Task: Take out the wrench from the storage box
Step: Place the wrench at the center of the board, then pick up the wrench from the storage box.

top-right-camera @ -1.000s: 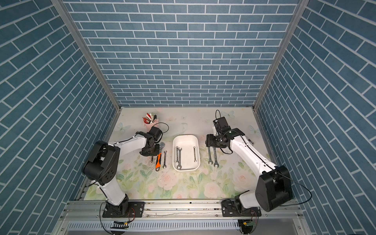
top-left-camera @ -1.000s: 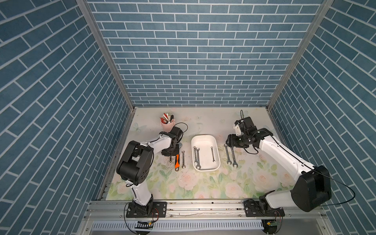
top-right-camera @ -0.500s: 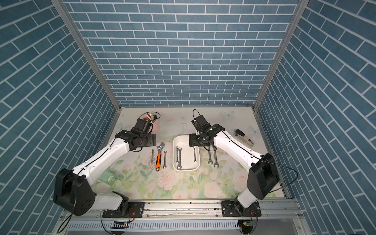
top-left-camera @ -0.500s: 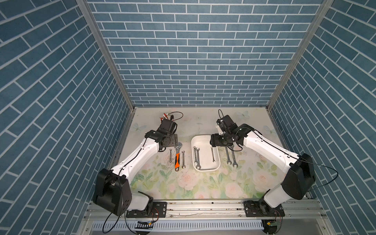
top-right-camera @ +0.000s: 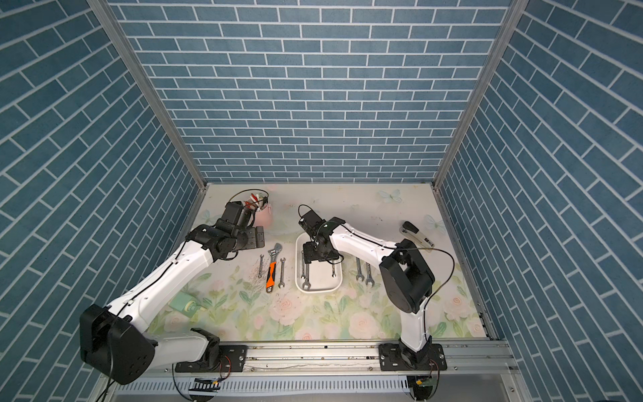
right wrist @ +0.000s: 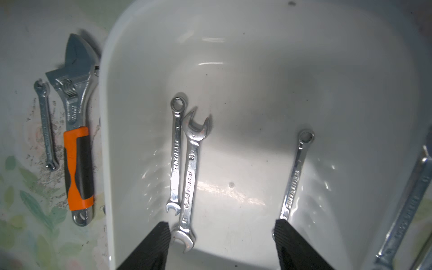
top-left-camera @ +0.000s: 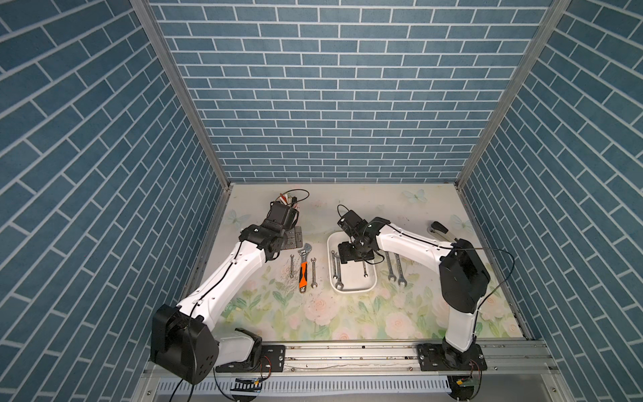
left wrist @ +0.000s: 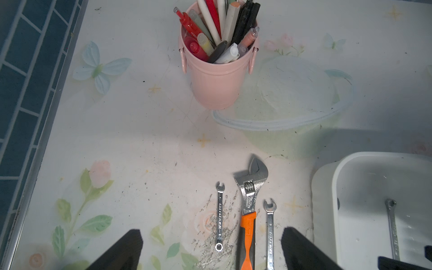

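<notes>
Jaws on our left gripper (left wrist: 210,230) and right gripper (right wrist: 221,223) gape wide, empty. We see a scuffed floral tabletop (top-left-camera: 348,313) between blue brick walls (top-left-camera: 330,104).

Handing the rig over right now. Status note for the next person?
Left gripper: open, empty, above the table by three wrenches beside the storage box.
Right gripper: open, empty, over the box.
In box: a side-by-side pair and a single wrench.
Done: five out, counting two more wrenches on the box's other side.
Left: lift out the box's three.
</notes>
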`<state>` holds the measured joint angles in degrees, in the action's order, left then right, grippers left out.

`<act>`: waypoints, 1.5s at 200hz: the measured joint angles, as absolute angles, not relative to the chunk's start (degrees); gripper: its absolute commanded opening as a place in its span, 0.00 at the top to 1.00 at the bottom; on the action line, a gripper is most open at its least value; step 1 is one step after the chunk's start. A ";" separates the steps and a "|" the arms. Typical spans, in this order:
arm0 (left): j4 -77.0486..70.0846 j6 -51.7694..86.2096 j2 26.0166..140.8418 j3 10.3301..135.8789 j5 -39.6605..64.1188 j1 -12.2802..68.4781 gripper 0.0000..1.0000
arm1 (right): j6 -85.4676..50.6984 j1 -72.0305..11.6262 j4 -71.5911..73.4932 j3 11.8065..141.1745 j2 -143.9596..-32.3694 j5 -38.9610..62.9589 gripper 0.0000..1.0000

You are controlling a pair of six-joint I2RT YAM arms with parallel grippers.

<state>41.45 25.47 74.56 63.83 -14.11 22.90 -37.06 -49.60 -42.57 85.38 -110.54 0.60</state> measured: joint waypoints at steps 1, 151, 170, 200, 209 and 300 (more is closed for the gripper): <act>41.45 25.45 74.54 63.83 -14.11 22.90 0.02 | -37.15 -49.63 -42.57 85.45 -110.67 0.62 0.28; 41.28 24.99 73.73 62.35 -13.91 22.90 0.03 | -40.36 -51.22 -43.16 93.93 -121.47 -1.76 0.43; 41.28 24.99 73.73 62.30 -13.91 22.90 0.03 | -40.64 -51.22 -43.59 93.93 -122.23 -1.98 0.45; 41.25 24.97 73.84 62.06 -13.98 22.90 0.03 | -40.73 -51.24 -43.75 93.95 -123.07 -2.17 0.46; 41.30 24.97 73.91 61.91 -13.98 22.90 0.03 | -40.71 -51.29 -43.79 94.02 -123.11 -2.20 0.47; 41.28 24.97 74.50 61.45 -14.11 22.90 0.03 | -40.71 -51.13 -44.31 93.91 -122.87 -3.70 0.57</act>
<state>41.28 24.97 74.50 61.45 -14.11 22.90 -40.71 -51.13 -44.31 93.91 -122.87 -3.70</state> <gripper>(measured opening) 0.974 0.432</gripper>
